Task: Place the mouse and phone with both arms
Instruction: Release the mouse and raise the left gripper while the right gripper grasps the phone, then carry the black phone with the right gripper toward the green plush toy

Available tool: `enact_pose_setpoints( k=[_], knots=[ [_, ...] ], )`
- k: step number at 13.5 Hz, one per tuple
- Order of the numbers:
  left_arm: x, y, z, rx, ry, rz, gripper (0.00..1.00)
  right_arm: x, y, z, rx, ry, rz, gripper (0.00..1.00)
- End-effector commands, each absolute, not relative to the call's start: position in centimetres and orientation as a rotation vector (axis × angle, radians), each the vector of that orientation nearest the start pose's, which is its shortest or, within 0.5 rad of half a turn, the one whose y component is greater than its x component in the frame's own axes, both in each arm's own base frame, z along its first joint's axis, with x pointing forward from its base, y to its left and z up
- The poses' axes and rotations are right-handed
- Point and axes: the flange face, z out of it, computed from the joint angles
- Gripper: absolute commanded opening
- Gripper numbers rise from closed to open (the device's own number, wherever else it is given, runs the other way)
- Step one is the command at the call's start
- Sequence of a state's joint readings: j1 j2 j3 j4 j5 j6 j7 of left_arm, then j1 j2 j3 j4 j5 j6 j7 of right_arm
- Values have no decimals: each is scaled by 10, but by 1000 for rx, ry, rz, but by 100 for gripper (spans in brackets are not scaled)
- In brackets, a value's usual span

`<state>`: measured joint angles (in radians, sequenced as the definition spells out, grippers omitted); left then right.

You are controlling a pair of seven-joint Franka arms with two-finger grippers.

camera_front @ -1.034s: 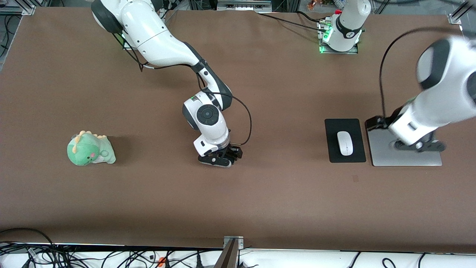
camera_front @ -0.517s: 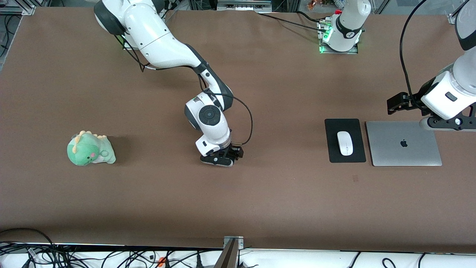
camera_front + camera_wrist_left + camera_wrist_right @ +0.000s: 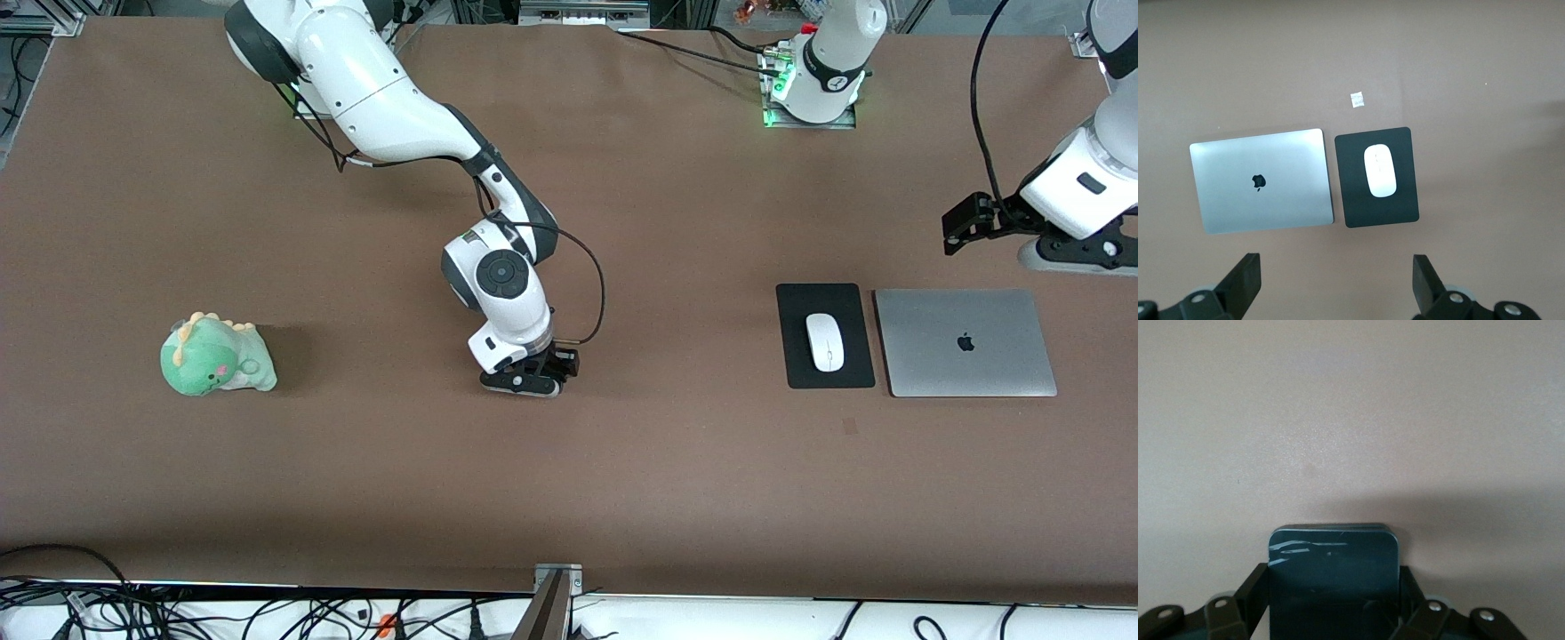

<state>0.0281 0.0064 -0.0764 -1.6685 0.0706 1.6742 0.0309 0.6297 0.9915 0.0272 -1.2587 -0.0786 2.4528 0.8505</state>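
The white mouse [image 3: 824, 342] [image 3: 1380, 171] lies on a black mouse pad [image 3: 853, 307] [image 3: 1358, 200] toward the left arm's end of the table. In the right wrist view the dark phone [image 3: 1331, 550] lies flat on the table, clamped between the fingers of my right gripper [image 3: 1331, 587]. From the front, my right gripper [image 3: 524, 382] stands low at the table's middle and hides the phone. My left gripper [image 3: 1071, 258] [image 3: 1335, 283] hangs open and empty over the table, just past the laptop's edge farther from the front camera.
A closed silver laptop [image 3: 965, 342] [image 3: 1261, 180] lies beside the mouse pad, toward the left arm's end. A green plush dinosaur [image 3: 216, 356] sits toward the right arm's end. A small pale scrap [image 3: 1356, 100] lies nearer the front camera than the pad.
My right gripper has closed on the phone. My left arm has drawn back from above the laptop, uncovering it.
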Motion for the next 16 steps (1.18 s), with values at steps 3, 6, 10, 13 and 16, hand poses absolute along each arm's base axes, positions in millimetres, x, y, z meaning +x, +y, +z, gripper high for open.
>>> enact_pose_setpoints(
  k=[3,6,10,13,16],
  knots=[
    [551,-22,602,-3062,175,28,100,626,453,202,-3046,157,-243,41],
    [552,-22,604,-3062,174,24,100,653,405,239,-3086,83,-167,41],
    [552,-25,604,-3061,181,24,100,671,339,259,-3127,-64,-33,41],
    [552,-23,605,-3062,176,26,100,681,265,254,-3147,-136,46,41],
    [551,-23,605,-3062,174,33,100,694,178,238,-3142,-210,102,42]
  ],
)
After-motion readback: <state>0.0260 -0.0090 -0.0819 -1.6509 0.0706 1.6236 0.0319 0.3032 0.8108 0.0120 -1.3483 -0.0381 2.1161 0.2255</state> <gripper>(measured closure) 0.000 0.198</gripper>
